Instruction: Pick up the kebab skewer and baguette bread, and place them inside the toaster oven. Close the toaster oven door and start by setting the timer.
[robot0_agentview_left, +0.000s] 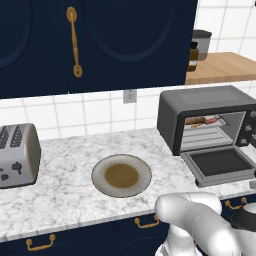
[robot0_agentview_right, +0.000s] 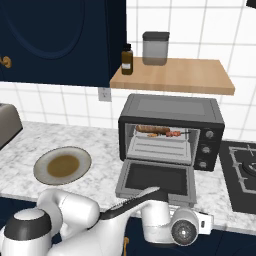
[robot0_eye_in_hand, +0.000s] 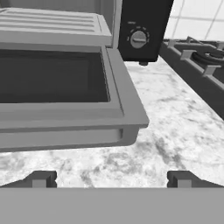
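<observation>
The dark grey boxy toaster oven (robot0_agentview_right: 170, 131) stands on the white-grey marbled counter (robot0_agentview_left: 65, 195), with its grey-framed dark-glass toaster oven door (robot0_agentview_right: 156, 181) dropped flat in front of it. Inside, on the wire rack, the short brown-tan baguette bread (robot0_agentview_right: 152, 129) lies toward the left, and the thin kebab skewer (robot0_agentview_right: 176, 133) with reddish chunks lies just beside it to the right. A round tan plate (robot0_agentview_left: 121, 175) with a brown centre sits on the counter left of the oven; a silver two-slot toaster (robot0_agentview_left: 17, 154) stands further left.

The white arm is folded low in front of the counter edge, below the door. In the hand view, the gripper (robot0_eye_in_hand: 111, 179) has its two dark fingertips spread wide with nothing between them, low before the door's front edge and bar handle (robot0_eye_in_hand: 65, 138), not touching it.
</observation>
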